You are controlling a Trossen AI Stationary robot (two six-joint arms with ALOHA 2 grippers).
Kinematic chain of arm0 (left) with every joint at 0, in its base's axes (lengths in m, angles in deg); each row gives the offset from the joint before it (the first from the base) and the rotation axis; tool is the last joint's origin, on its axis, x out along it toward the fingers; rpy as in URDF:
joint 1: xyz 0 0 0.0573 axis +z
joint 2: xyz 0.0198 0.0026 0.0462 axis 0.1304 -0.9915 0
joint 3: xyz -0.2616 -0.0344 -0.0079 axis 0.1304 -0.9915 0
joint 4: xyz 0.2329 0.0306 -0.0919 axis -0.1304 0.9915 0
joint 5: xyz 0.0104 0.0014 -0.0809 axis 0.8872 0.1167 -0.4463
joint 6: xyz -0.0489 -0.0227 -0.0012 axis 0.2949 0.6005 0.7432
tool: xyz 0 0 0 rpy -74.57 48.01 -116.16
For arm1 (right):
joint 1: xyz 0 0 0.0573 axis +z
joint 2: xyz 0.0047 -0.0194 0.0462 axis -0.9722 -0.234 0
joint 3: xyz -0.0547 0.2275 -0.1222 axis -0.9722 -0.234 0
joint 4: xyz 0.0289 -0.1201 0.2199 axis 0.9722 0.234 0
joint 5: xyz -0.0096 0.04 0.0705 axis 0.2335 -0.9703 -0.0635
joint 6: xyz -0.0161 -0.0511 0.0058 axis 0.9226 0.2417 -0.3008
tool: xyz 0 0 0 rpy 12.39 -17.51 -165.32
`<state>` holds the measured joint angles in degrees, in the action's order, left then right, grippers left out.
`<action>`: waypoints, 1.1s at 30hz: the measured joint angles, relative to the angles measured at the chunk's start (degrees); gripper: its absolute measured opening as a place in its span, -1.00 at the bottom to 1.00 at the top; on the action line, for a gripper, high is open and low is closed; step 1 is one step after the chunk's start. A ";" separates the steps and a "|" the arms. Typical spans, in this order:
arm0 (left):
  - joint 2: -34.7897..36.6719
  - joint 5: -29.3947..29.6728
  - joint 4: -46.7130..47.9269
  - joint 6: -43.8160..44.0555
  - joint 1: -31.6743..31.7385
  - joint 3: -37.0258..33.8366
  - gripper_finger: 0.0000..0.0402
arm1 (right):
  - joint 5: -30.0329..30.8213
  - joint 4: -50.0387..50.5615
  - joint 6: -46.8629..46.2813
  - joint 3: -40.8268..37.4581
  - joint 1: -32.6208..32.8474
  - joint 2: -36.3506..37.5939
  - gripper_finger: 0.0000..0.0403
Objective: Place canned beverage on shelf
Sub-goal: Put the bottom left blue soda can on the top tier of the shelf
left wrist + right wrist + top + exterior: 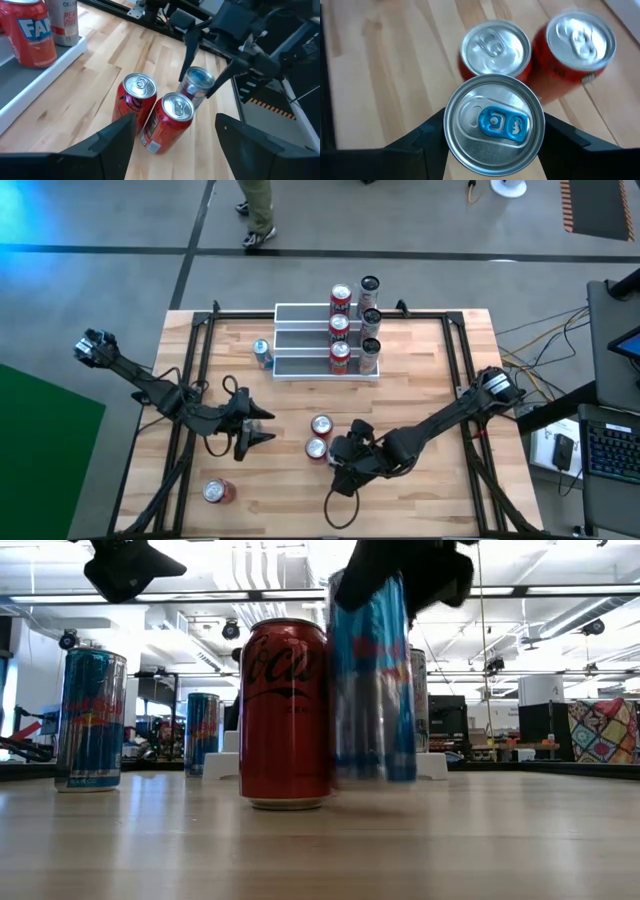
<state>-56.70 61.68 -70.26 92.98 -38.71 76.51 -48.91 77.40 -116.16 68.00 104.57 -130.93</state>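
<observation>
beside two red cans (150, 107), the right gripper (492, 132) clamps a blue can (493, 131); left gripper (258, 428) hangs open.

Wooden table (420, 370) carries shelf (300, 340), scattered cans (320, 425).

Two red cans (319, 436) stand just beside the blue can (493, 131); bare tabletop (420, 380) lies between them and the shelf (300, 338).

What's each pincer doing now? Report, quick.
Left pincer: open, holding nothing.
Right pincer: shut on the blue can.
</observation>
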 joint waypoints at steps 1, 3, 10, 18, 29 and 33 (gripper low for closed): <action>0.00 0.00 -0.10 0.01 0.00 0.00 0.29 | -0.02 -0.02 0.55 0.52 0.00 0.02 0.13; 0.00 0.00 -0.80 -0.07 0.00 0.00 0.29 | 0.01 0.69 2.31 1.93 -0.02 0.02 0.13; -0.07 0.15 -3.61 -0.72 0.56 0.00 0.29 | -1.37 3.04 9.11 4.40 -1.31 0.34 0.16; -0.17 1.59 -6.30 -2.16 1.98 0.00 0.29 | -4.73 3.84 15.15 4.40 -4.05 2.10 0.14; -0.42 6.21 -8.36 -2.21 3.93 0.00 0.43 | -8.21 5.41 20.48 4.40 -8.82 7.37 0.15; -1.89 6.20 -9.54 -2.50 5.11 0.00 0.55 | -8.74 5.41 22.25 4.40 -10.18 7.67 0.16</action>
<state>-58.60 67.88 -79.80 90.48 -33.60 76.51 -57.65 82.81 -93.92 72.39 94.38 -123.26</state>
